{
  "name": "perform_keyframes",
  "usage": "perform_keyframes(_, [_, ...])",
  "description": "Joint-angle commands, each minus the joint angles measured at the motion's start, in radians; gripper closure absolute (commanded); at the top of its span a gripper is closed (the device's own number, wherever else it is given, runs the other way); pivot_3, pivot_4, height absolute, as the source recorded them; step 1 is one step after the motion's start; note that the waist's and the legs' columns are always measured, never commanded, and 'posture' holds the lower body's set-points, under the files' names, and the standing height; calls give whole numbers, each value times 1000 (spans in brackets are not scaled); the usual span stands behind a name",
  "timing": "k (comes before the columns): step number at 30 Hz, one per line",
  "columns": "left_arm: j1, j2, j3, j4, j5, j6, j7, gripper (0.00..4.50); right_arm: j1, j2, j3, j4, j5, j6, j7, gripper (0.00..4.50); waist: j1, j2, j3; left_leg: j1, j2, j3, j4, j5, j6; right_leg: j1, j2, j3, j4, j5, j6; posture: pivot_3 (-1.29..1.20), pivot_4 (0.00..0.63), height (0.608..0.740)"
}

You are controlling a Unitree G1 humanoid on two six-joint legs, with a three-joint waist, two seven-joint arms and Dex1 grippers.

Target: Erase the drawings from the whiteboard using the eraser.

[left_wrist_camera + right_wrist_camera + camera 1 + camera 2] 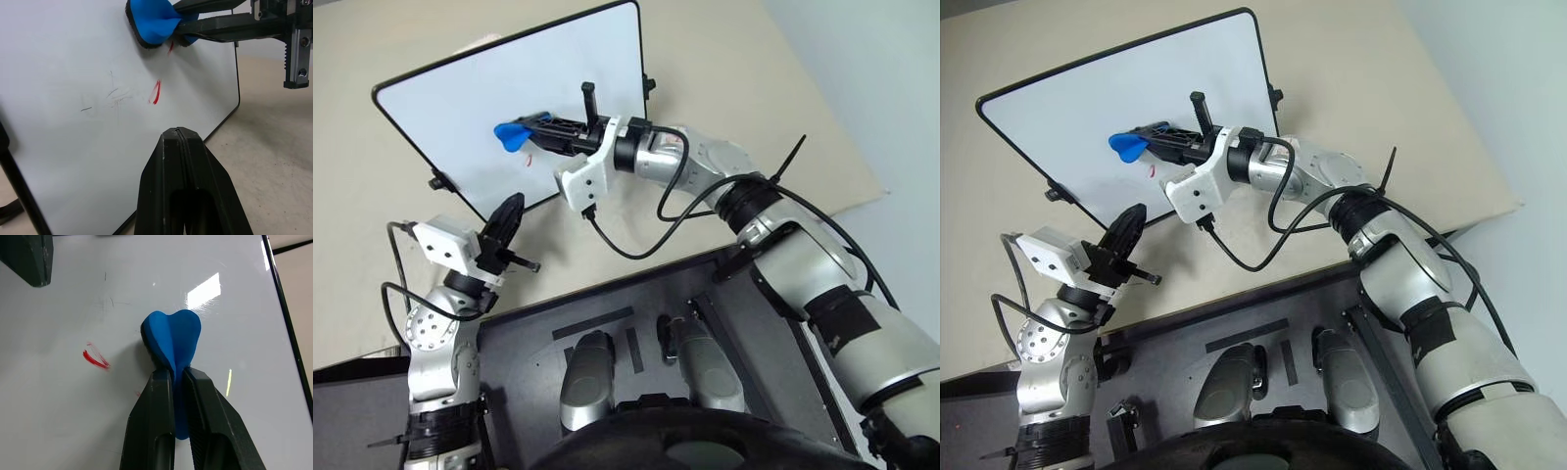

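Whiteboard: plain white face, thin black frame, small black knobs on the edges. A few faint grey scuff lines on the white.

Drawings: short red strokes, slanted, thin; a fainter red smear close to the eraser.

Eraser: bright blue all over, with a dark underside edge where it meets the board.

Right gripper: black fingers, white bracket behind, silver arm with black cable.

Left gripper: black fingers, white block on the wrist.

Table: plain beige.

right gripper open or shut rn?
Shut on the eraser: the right gripper pinches the blue piece at its narrow middle, over the whiteboard.
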Motion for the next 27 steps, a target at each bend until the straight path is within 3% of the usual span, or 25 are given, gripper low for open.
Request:
perform_keyframes(1, [3,3,20,-29,-7,-21,2,4500,25,27,25,42,-11,19,6,4135,0,0,0,0,0,0,0,0,0,0,0,0,0,0,0,0,150,740])
perform_keyframes(10, [-4,6,20,-28,-5,-20,5,4500,26,37,33,99,-26,21,-23,4135,1,0,0,0,0,0,0,0,0,0,0,0,0,0,0,0,150,740])
perform_keyframes(27, [-19,5,14,-16,-2,-20,2,4500,-24,-35,-7,-6,-26,37,-116,4135,3,0,0,0,0,0,1,0,0,-2,0,-1,0,6,0,0,150,740])
